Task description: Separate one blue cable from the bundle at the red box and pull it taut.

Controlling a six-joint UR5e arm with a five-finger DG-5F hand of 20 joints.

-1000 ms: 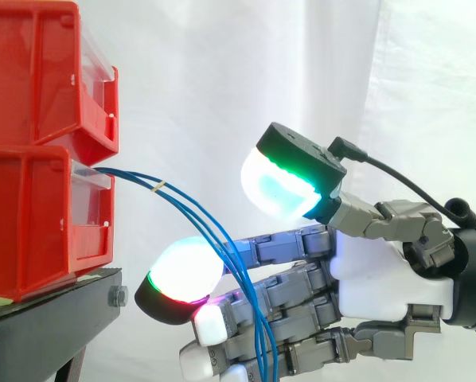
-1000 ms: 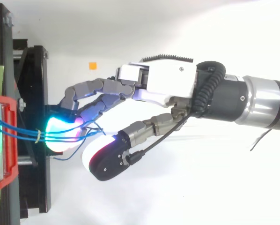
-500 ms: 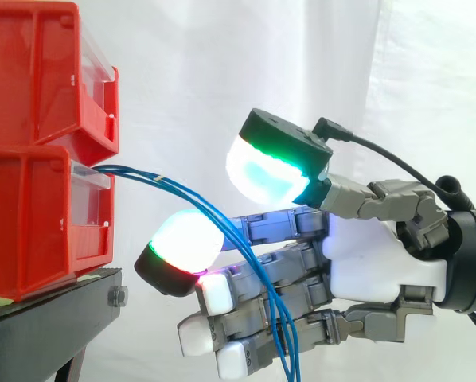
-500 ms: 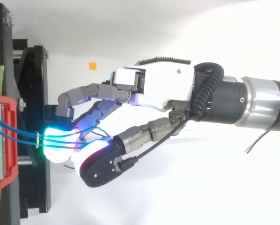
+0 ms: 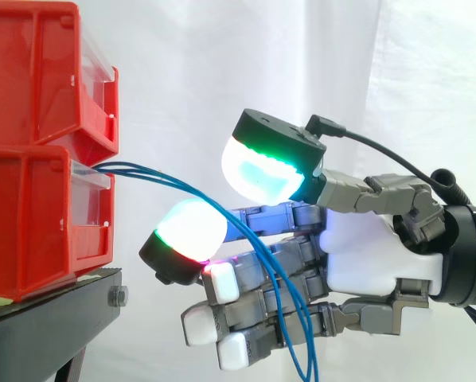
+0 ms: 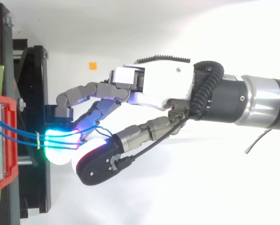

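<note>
Several thin blue cables (image 5: 182,188) leave the lower red bin (image 5: 39,215) as a bundle, arc right and drop across the hand's lower fingers. A pale tie (image 6: 38,139) binds them near the bin. My hand (image 5: 373,259) reaches in from the right, fingers toward the bins. The cables pass through the gap between the green-cyan thumb pad (image 5: 262,169) above and a white-red finger pad (image 5: 189,232) below. In the side view neither pad presses on them. From above, the thumb (image 6: 99,162) lies close beside the glowing fingertip (image 6: 60,143) under the cables.
Two red bins are stacked on a black stand (image 5: 55,318) at the left, the upper bin (image 5: 43,72) overhanging the cable exit. A white curtain hangs behind. An orange mark (image 6: 92,66) lies on the white floor.
The hand has risen slightly and shifted toward the bins. The thumb has swung closer to the glowing fingertip, narrowing the gap around the cables.
</note>
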